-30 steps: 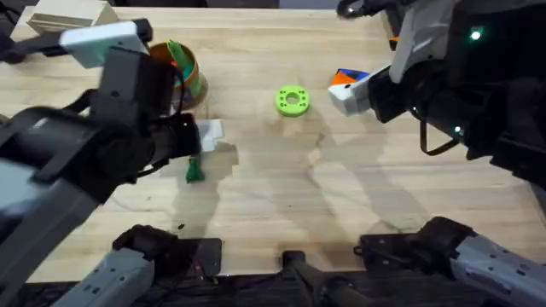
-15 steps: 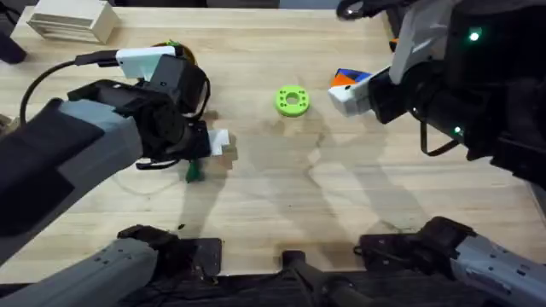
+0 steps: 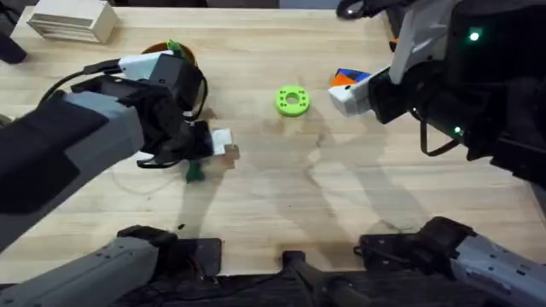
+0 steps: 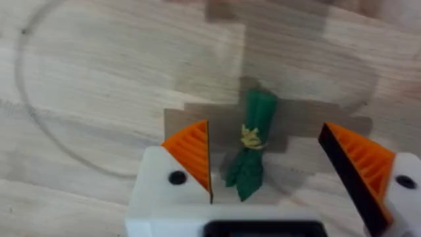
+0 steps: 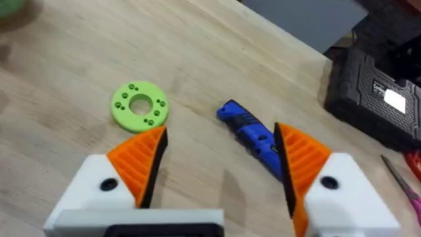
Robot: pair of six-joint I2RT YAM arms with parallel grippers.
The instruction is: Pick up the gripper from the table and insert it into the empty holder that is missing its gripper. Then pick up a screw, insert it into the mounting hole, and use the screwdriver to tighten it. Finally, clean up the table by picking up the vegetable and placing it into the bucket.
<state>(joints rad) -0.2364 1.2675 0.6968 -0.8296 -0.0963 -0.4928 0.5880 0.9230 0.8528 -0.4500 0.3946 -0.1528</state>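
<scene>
1. Both jaw pairs stand released: left gripper (image 4: 266,171) straddles the vegetable without touching; right gripper (image 5: 220,164) holds nothing.
2. Light wooden bench (image 3: 281,196).
3. Olive-brown round can, the bucket (image 3: 162,53), near the far-left corner, mostly hidden by the left arm.
4. Blue pen-shaped screwdriver (image 5: 253,136), right of the flat green plastic ring (image 3: 293,100).
5. Small green tied vegetable bundle (image 4: 251,145), on the bench's left half.

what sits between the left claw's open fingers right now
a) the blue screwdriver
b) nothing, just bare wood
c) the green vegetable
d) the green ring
c: in the left wrist view the green vegetable, tied with a yellowish band, lies on the table between the spread orange pads of the left claw, which has not closed on it.
</scene>
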